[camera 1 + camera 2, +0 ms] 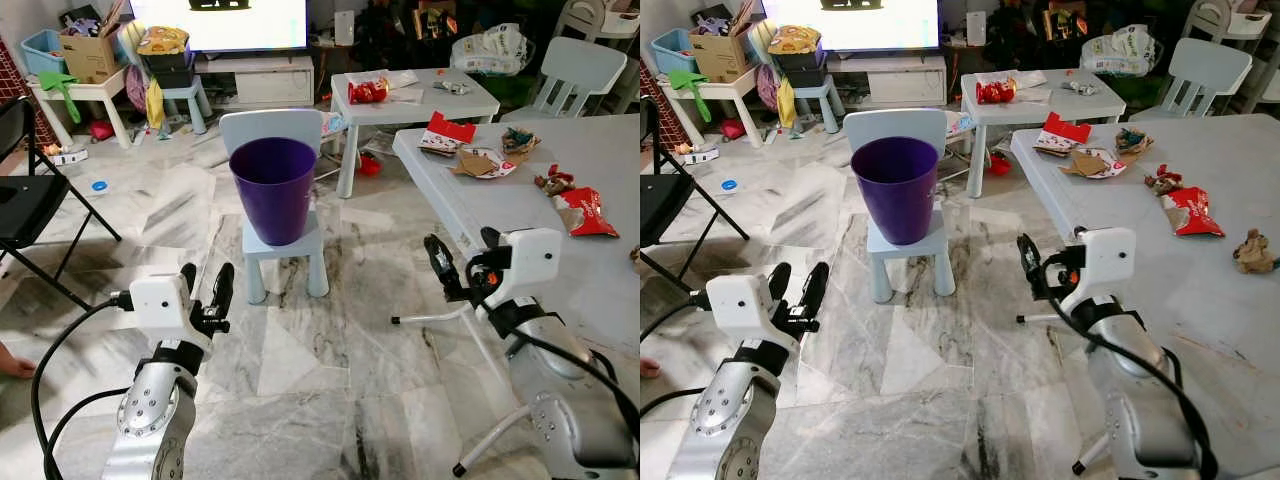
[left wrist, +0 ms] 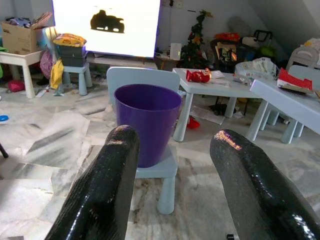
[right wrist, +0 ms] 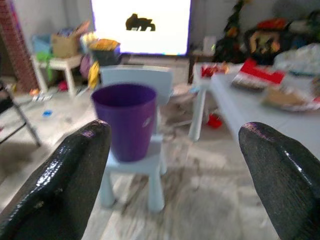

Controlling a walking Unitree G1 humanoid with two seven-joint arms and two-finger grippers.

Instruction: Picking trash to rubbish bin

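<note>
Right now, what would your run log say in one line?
left claw: open, empty | right claw: open, empty | purple plastic bin: on small pale chair | red snack wrapper: on grey table

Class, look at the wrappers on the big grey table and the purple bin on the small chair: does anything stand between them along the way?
Nothing visible does. The red and brown wrappers lie near the edge of the grey table; bare marble floor separates that from the purple plastic bin on the pale blue child's chair. Both hands, left and right, are open, holding nothing.
</note>
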